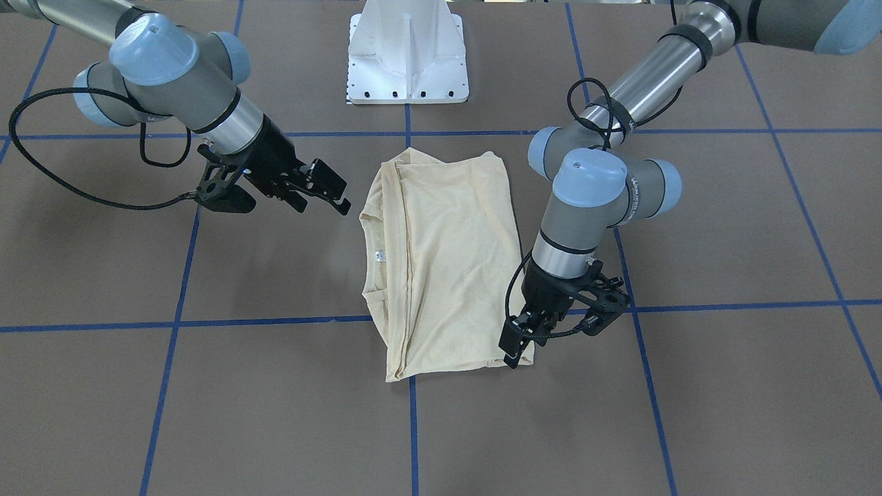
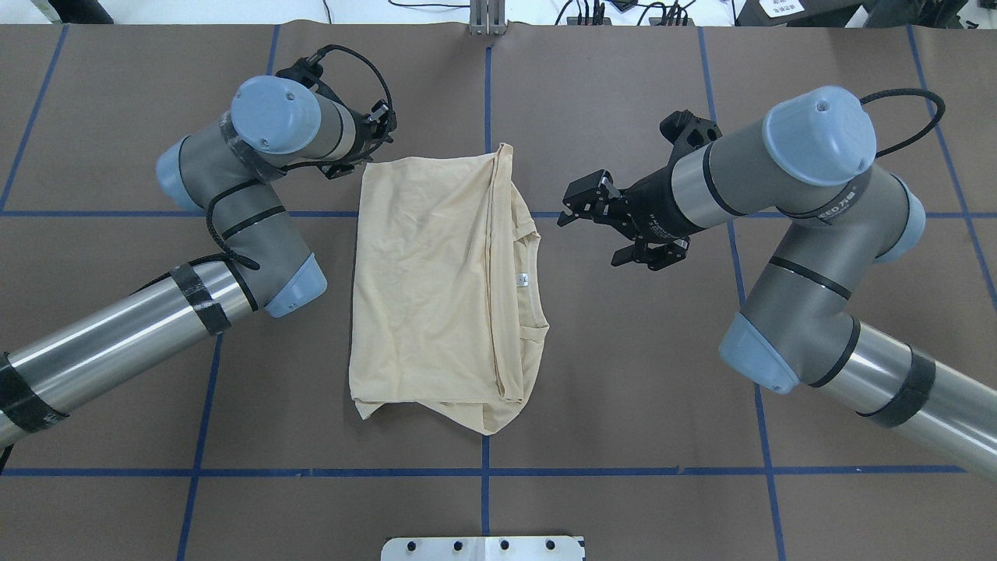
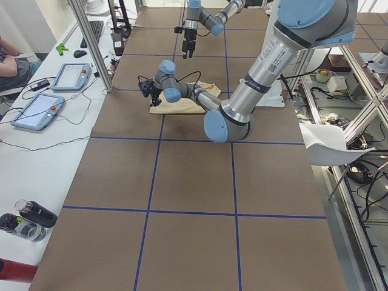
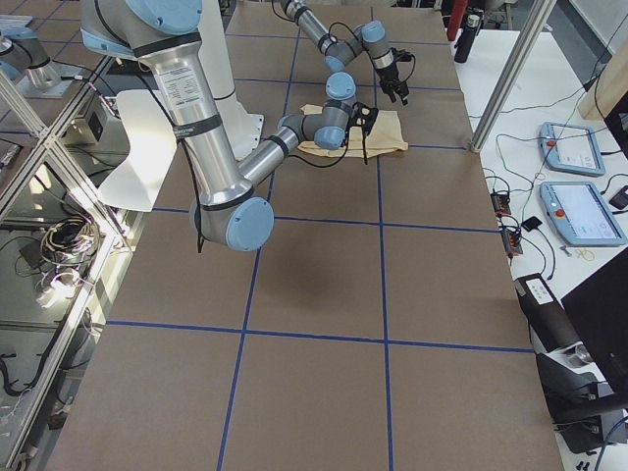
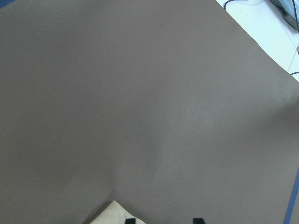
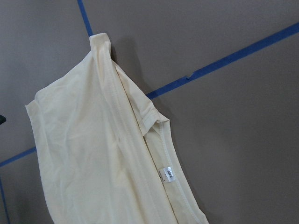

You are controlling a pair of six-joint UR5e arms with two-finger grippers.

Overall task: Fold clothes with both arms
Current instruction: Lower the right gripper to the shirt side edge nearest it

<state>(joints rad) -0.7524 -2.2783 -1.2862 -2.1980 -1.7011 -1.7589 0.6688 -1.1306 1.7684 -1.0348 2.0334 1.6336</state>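
- Lying folded on the surface [image 2: 623, 389], the shirt [image 2: 428, 273] turns its collar edge toward the right tool [image 2: 590, 232], which hovers released nearby.
- Down at a shirt corner is the left tool [image 5: 163, 220], also released, moving away after letting go.

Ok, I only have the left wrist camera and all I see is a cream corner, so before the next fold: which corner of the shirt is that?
Observer: It's the hem-side corner of the shirt farthest from the robot's base. The left gripper is right at it, jaws open.
Operator: Where's the other arm?
Observer: The right gripper hangs off the cloth beside the collar side, jaws open.
Operator: Is the shirt folded at all?
Observer: Yes, it lies as a long rectangle with no sleeve sticking out, and the neck label faces up.
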